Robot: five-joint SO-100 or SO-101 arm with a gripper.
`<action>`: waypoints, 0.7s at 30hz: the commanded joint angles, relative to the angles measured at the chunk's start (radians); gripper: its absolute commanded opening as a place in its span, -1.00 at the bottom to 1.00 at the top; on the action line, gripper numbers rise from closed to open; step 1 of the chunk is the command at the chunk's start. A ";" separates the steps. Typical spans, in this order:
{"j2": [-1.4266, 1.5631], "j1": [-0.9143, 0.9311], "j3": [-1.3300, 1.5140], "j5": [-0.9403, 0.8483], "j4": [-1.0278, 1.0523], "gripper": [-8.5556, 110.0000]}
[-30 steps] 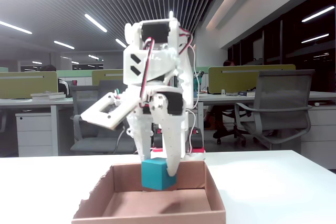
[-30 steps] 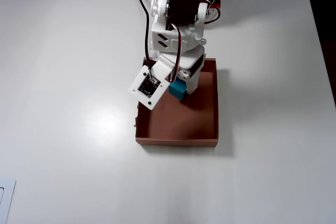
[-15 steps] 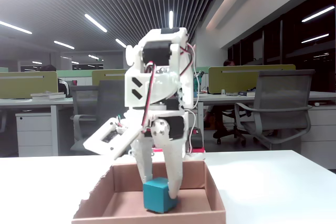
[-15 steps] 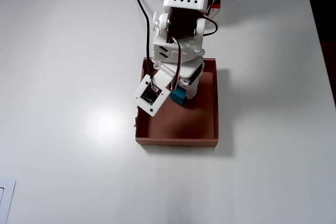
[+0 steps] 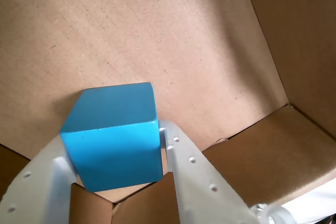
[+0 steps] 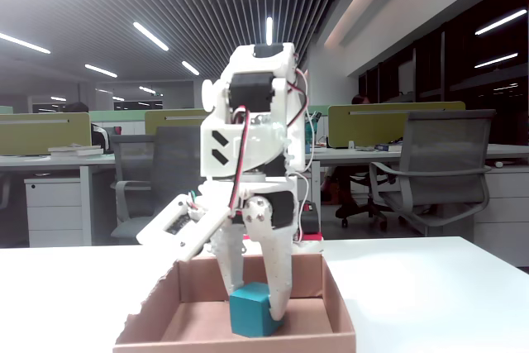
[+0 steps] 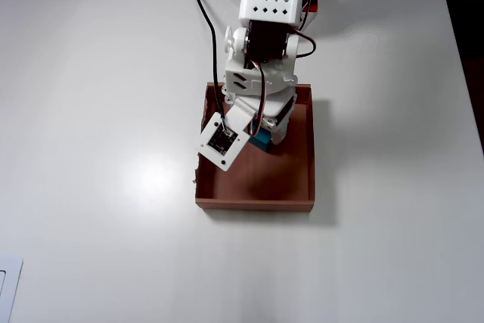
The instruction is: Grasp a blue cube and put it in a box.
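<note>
The task looks nearly finished. The pincer (image 6: 258,307) reaches down inside the box (image 6: 339,320), its two white fingers (image 5: 191,174) standing on either side of the blue cube (image 5: 113,137). In the wrist view the right finger lies against the cube's side and the left one is at its other edge, so the pincer appears to be clenched on the cube. In the fixed view the cube (image 6: 254,310) sits low between the walls, at or just above the cardboard floor; which of the two I cannot tell. From overhead, the cube (image 7: 262,140) shows under the arm, within the box (image 7: 302,187), which rests on the white bench (image 7: 113,111). What is left, by my reading, is letting go and lifting the arm clear.
</note>
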 commanded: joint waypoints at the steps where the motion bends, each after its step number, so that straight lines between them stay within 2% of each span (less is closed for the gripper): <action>1: 0.011 -0.011 0.000 -0.009 -0.009 -0.55; 10: 0.029 -0.009 -0.005 -0.009 0.002 -0.33; 21: 0.091 0.005 -0.011 -0.011 0.044 -0.33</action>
